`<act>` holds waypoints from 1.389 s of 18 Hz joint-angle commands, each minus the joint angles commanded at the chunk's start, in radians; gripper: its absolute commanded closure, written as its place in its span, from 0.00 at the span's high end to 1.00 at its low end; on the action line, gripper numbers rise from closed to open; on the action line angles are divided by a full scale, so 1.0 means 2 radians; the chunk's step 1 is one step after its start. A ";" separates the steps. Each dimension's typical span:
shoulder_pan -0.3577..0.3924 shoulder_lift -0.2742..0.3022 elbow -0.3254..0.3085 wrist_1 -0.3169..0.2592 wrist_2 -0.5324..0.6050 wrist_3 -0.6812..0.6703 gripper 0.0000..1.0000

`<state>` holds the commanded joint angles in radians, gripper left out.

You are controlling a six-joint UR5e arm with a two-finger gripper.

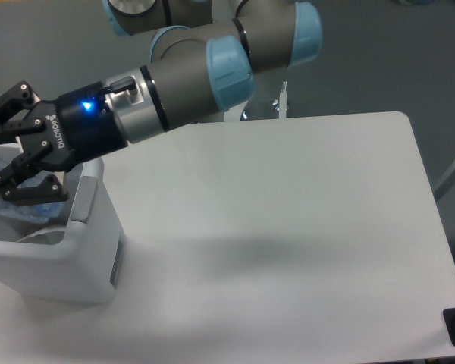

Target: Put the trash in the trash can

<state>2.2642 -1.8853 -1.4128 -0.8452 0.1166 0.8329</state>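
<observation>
Hovering over the trash can (76, 258), the gripper (0, 155) holds the water bottle (19, 208) above the bin's open mouth, so the first piece of trash looks close to being dropped but is not yet let go. The bottle shows only as a pale bluish, translucent shape under the lower fingers, directly above the can's interior and near its right-hand rim; it is too blurred to tell whether it touches the rim. The jaws stand spread around that shape, and since the bottle does not seem to lie loose in the can, I judge them to be gripping it rather than empty. Of the crumpled wrapper nothing can be made out, either inside the can or beside it, so whether that piece is done cannot be told. The arm (189, 76) reaches in from the far side of the can, stretched nearly level above the table (303, 227), wrist pointing past the can's left side.
</observation>
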 joint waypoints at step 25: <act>0.169 -0.006 -0.053 0.002 0.181 0.045 1.00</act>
<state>2.6015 -1.8975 -1.5186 -0.8406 0.4779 0.9232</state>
